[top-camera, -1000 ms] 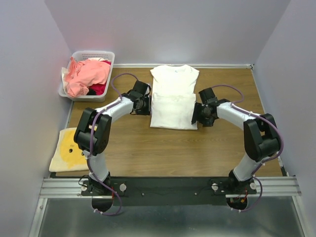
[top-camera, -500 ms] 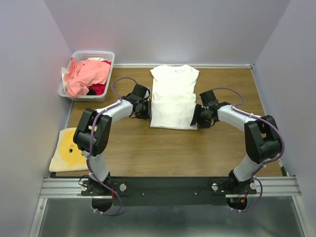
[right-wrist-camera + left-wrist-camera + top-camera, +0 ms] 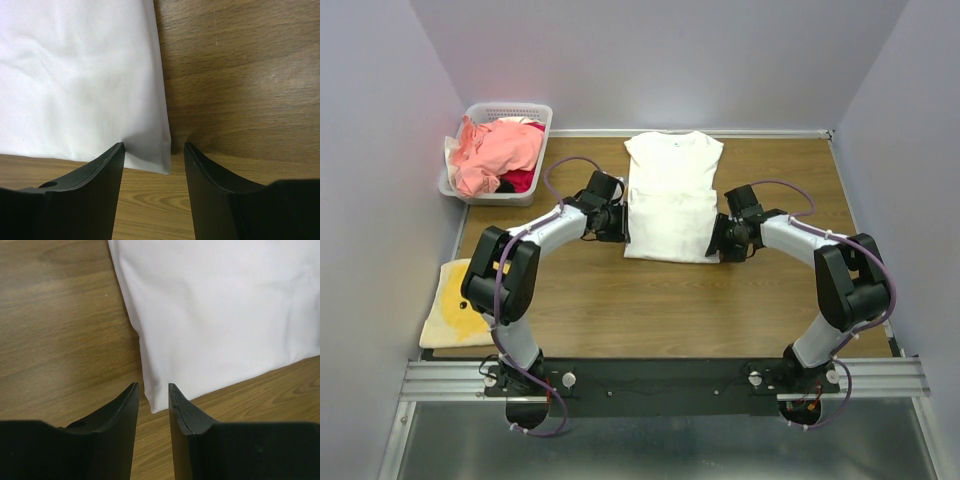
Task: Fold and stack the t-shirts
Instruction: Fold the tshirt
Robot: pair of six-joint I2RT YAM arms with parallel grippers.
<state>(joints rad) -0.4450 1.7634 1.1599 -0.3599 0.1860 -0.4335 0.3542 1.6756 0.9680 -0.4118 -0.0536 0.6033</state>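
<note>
A white t-shirt (image 3: 670,195) lies flat on the wooden table, plain side up, with its lower part folded up over the body. My left gripper (image 3: 618,232) is low at the shirt's near-left corner (image 3: 152,402); its jaws are narrowly open, with the corner between the tips (image 3: 152,386). My right gripper (image 3: 721,247) is low at the near-right corner (image 3: 162,157); its jaws are partly open, with the corner between the tips (image 3: 154,145). A salmon-pink t-shirt (image 3: 500,150) and a red one (image 3: 522,181) lie crumpled in the basket.
The white lattice basket (image 3: 510,107) stands at the far left corner. A yellow folded cloth (image 3: 455,305) lies at the near left edge of the table. Grey walls enclose the table on three sides.
Both grippers have slid a little nearer along the shirt's side edges, toward its near corners. The shirt has not moved.
</note>
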